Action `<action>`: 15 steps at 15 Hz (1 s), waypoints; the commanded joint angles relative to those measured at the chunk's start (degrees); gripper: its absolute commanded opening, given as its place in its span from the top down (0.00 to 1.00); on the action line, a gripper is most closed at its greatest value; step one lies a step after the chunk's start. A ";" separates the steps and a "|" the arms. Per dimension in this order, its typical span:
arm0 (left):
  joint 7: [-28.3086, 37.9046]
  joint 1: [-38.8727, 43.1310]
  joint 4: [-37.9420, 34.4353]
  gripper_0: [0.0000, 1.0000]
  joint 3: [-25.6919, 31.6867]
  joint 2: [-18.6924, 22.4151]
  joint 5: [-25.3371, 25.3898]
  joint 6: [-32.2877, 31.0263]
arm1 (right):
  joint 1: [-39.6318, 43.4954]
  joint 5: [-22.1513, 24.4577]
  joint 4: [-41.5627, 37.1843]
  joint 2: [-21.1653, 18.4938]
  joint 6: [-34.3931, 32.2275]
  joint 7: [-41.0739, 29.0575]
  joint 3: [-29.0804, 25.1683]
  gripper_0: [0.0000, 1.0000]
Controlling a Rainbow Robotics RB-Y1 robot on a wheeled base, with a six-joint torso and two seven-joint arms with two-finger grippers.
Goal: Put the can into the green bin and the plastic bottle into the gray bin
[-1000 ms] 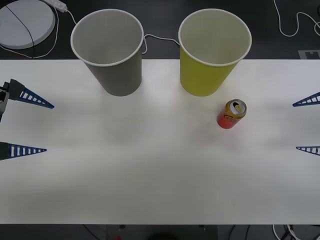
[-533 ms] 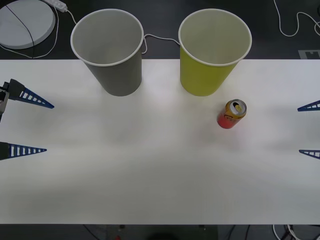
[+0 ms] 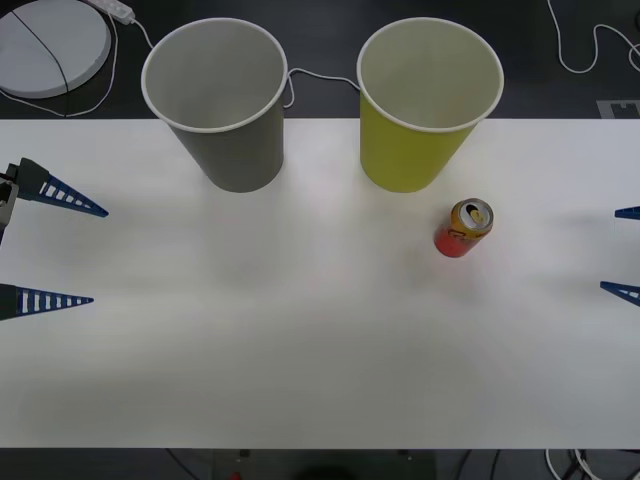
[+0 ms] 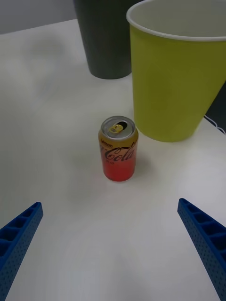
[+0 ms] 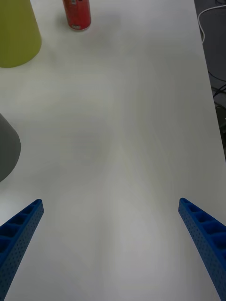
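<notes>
One can (image 3: 463,228) stands upright on the white counter (image 3: 320,350), just in front of the green bin (image 3: 428,105) & a bit to its right, close to it but not touching. Right gripper (image 3: 627,252) sits at the counter's far right edge, well apart from the can, w/ bare counter between; only its two blue fingertips poke into the front view. In the right wrist view the can (image 4: 118,148) lies ahead of the gripper (image 4: 113,244), roughly centred btwn the two fingers, green bin (image 4: 174,75) right behind it, gray bin (image 4: 106,37) farther back.

Writing: can reads "Coca-Cola" in script across its orange-gold band, w/ a small word above that looks like "Lemon". Lower half red, lid silvery-gold, pull tab visible. No other text legible.

Right gripper: fingers spread wide, released, holding & touching nothing. Left gripper (image 3: 50,245) at the counter's left edge, also spread wide & empty, well away from the gray bin (image 3: 215,100) & far from the can. From the left wrist view its fingers (image 5: 19,235) frame bare counter, w/ the gray bin's wall at one side, green bin (image 5: 16,33) & can (image 5: 77,14) far off.

Both bins stand upright side by side at the counter's back edge, gray on the left, green on the right, a gap btwn them.
</notes>
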 commanded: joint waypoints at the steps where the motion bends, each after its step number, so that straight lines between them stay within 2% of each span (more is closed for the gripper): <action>1: 0.00 0.00 -0.01 0.00 0.00 0.00 -0.01 0.00 | 0.04 -1.45 3.87 1.97 1.55 1.32 0.01 0.00; 4: 0.00 0.00 -0.01 0.00 0.00 0.00 -0.01 0.00 | -0.23 -2.33 6.77 4.43 2.69 3.52 0.01 0.00; 11: 0.00 0.00 -0.01 0.00 0.00 0.00 -0.01 0.00 | -4.09 -3.12 18.11 10.05 3.66 16.96 0.01 0.00; 15: 0.00 0.00 -0.01 0.00 0.00 0.00 -0.01 0.00 | -5.33 -3.48 20.66 14.09 4.89 18.28 0.01 0.00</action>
